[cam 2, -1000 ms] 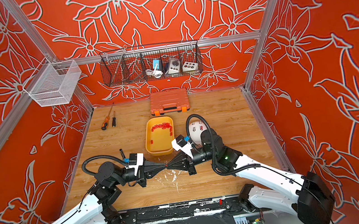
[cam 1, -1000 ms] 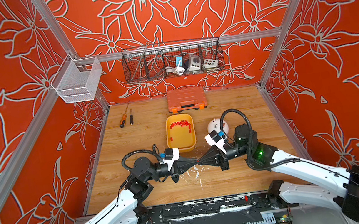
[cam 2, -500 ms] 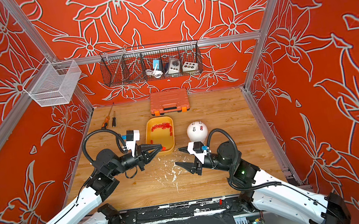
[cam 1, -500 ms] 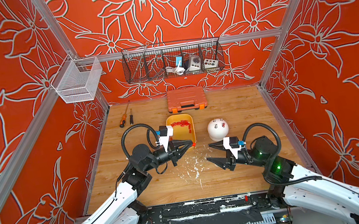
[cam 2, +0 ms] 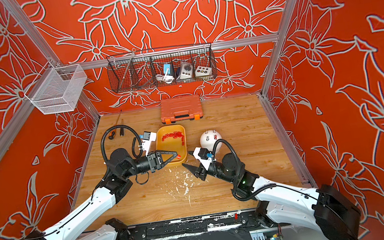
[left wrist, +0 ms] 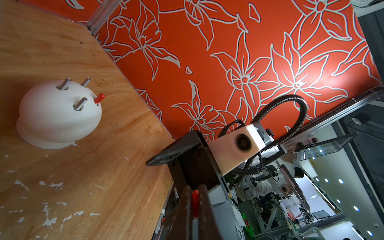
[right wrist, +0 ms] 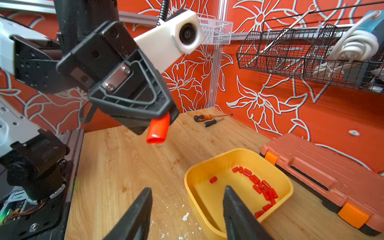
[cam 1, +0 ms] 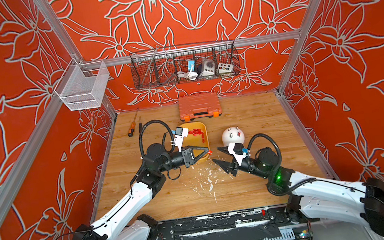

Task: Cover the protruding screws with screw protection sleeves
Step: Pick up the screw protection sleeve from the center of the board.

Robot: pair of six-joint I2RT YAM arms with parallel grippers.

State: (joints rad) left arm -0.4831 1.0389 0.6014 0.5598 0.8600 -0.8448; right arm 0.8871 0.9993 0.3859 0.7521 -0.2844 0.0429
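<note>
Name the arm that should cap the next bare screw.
Probably the left arm: its jaws are shut on a red sleeve, with three bare screws in its wrist view. The right arm has its jaws open and empty.

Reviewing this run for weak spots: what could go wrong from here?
1. The left claw pinches the red sleeve by one end only, most of it sticking out; it may twist or drop out.
2. The three bare screws stand close together on the white dome beside the fitted sleeve; the claw might knock it off or miss its screw.
</note>
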